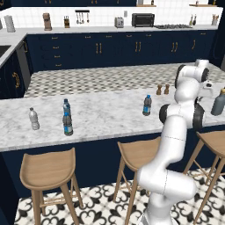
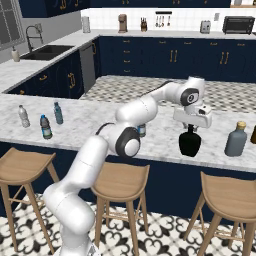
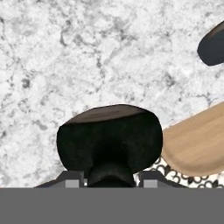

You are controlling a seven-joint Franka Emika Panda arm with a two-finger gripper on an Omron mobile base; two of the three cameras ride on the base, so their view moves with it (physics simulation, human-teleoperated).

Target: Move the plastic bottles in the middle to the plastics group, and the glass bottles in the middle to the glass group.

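Note:
The squat black glass bottle (image 2: pixel 190 142) stands upright on the marble counter (image 2: pixel 155 137), near its front edge. My gripper (image 2: pixel 191 127) sits right above it, fingers on either side of the short neck. In the hand view the black bottle (image 3: pixel 109 135) lies under my gripper (image 3: pixel 111 180), with a thin gap between each finger and the neck. The tall dark grey bottle (image 2: pixel 236 140) stands to its right. One blue-capped water bottle (image 1: pixel 147 105) is mid-counter. Another (image 1: pixel 67 124) stands at the left by the teal bottle (image 1: pixel 66 107) and the pale grey bottle (image 1: pixel 34 118).
Two brown shakers (image 1: pixel 162 89) stand at the counter's far edge behind the arm. Wooden stools (image 2: pixel 225 192) line the front of the counter, and one stool seat (image 3: pixel 197 140) shows just past the counter edge below the black bottle.

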